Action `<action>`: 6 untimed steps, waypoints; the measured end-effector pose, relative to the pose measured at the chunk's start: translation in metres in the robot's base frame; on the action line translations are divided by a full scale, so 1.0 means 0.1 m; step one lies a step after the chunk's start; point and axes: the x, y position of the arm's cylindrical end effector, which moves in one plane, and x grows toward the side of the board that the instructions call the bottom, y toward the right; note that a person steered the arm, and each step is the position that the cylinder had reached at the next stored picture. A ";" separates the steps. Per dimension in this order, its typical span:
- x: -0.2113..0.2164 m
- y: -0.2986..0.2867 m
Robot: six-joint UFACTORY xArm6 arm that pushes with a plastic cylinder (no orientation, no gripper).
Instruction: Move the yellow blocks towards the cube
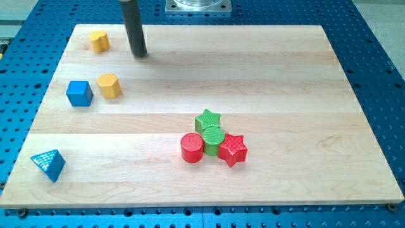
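Bright, even overhead light is washing the pale wooden desk [266, 76], which is showing no harsh glare. Soft, short shadows are falling beneath the blocks and beside the tool [140, 54]. Focus is holding sharp throughout, with little edge distortion.

The dark rod's tip [140, 54] has open wooden board [266, 76] toward the small yellow block [99, 40]. The larger yellow block [109, 85] sits just beside the blue cube [79, 93].
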 end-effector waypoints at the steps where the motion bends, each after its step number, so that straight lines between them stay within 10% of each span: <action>1: -0.53 -0.55; 3: 1.12 -0.78; 4: 0.58 -0.60; 6: 0.95 -1.13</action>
